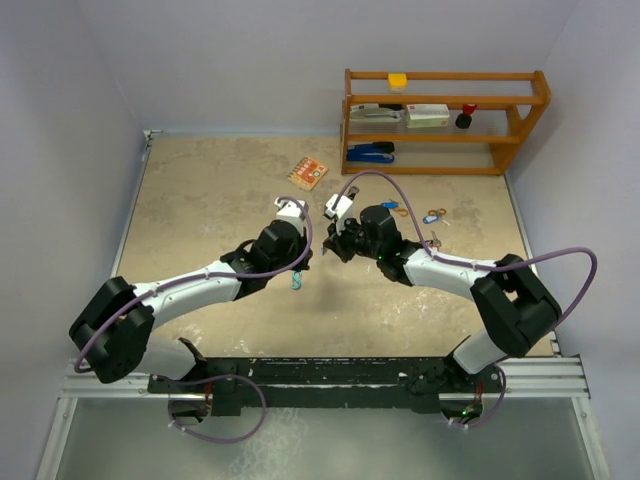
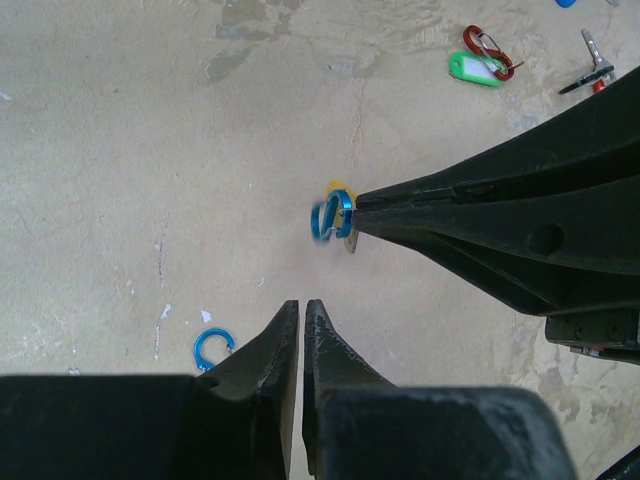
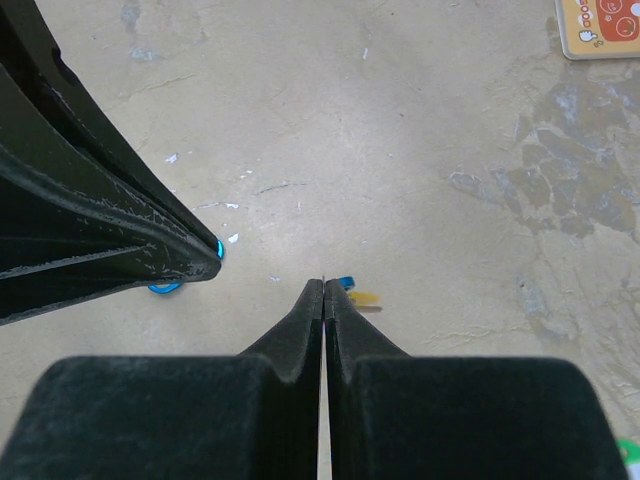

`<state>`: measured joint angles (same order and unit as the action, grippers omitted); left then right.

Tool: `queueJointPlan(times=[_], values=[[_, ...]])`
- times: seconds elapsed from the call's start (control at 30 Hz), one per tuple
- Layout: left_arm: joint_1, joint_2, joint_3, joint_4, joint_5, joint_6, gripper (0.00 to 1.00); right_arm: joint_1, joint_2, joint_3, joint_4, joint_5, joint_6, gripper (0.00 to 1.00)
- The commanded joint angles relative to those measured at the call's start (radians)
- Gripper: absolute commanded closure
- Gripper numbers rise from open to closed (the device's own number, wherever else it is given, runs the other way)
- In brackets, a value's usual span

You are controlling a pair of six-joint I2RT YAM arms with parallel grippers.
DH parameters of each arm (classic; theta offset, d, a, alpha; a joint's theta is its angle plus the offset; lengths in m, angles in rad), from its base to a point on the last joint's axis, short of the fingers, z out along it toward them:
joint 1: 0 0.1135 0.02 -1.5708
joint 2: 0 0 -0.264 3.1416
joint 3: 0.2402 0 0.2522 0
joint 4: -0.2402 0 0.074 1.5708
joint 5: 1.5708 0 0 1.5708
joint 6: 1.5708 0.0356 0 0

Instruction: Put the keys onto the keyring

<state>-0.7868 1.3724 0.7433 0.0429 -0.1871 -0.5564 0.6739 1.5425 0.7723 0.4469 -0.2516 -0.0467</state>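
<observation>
My right gripper (image 3: pixel 325 286) is shut on a blue keyring (image 2: pixel 333 213) that hangs blurred from its tips above the table, with a yellow tag (image 2: pixel 340 187) behind it. Only blue and yellow slivers (image 3: pixel 347 283) show in the right wrist view. My left gripper (image 2: pixel 301 306) is shut and empty, its tips just short of the ring. In the top view the two grippers, left (image 1: pixel 303 262) and right (image 1: pixel 333 250), meet mid-table. A green-tagged key (image 2: pixel 476 69) on a red clip (image 2: pixel 488 45) and a red-tagged key (image 2: pixel 592 72) lie farther off.
A second blue ring (image 2: pixel 212 348) (image 1: pixel 297 282) lies on the table below my left gripper. More tagged keys (image 1: pixel 432 216) lie near the wooden shelf (image 1: pixel 520 120) at the back right. An orange card (image 1: pixel 308 173) lies at the back centre.
</observation>
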Motion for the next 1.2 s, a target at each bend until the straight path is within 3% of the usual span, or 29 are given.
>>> queueJointPlan(times=[0.0,0.2,0.37,0.47,0.7,1.17], values=[[-0.002,-0.033,0.010,0.024,-0.033,-0.006,0.97,-0.001,-0.036,0.031,0.023,0.013,-0.018,1.00],[-0.001,-0.071,0.002,-0.010,-0.163,-0.039,0.92,-0.001,-0.040,0.036,0.003,0.072,0.003,1.00],[-0.002,-0.116,-0.024,-0.029,-0.258,-0.074,0.50,-0.002,-0.050,0.053,-0.040,0.217,0.058,1.00],[-0.002,-0.139,-0.039,-0.032,-0.294,-0.088,0.40,-0.003,-0.056,0.078,-0.089,0.341,0.107,1.00],[0.000,-0.156,-0.055,-0.029,-0.317,-0.096,0.37,-0.026,-0.055,0.120,-0.199,0.516,0.210,1.00],[0.003,-0.136,-0.064,-0.012,-0.315,-0.098,0.37,-0.054,-0.140,0.059,-0.362,0.588,0.370,1.00]])
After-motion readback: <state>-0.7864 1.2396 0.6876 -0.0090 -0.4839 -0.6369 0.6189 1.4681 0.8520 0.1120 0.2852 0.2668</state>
